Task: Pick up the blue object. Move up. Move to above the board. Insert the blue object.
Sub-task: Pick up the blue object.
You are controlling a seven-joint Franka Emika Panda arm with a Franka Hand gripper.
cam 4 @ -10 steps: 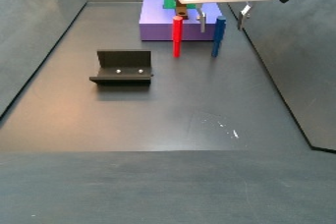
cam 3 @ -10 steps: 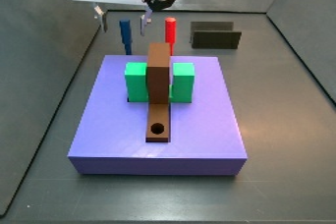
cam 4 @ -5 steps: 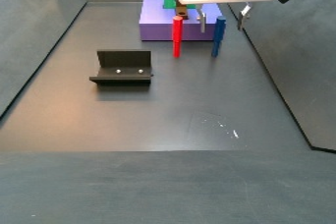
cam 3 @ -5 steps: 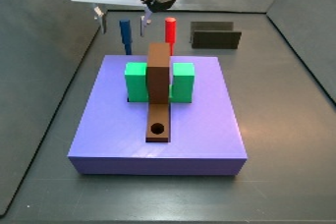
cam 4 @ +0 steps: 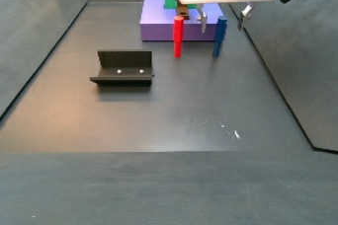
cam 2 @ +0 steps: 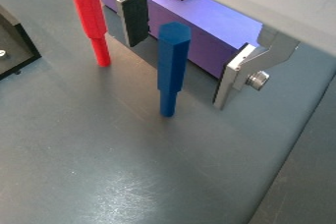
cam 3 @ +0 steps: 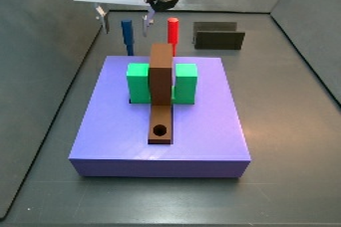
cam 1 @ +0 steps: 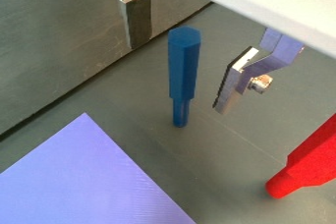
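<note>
We see a dark grey surface (cam 4: 158,120) carrying everything. Taking the lavender-blue slab (cam 3: 163,121) as our landmark: the blue object (cam 3: 127,37) stands upright on the surface just behind the slab's far edge, with the red peg (cam 3: 173,28) upright near it on the same side. The fixture (cam 4: 123,68) sits well apart from the slab. The claw (cam 3: 122,17) hangs over the blue object, fingers spread either side of it.

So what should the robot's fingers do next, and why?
Probably close. In both wrist views the blue peg stands upright on the floor between the gripper's open fingers, which flank it without touching, so squeezing looks like the next step.
</note>
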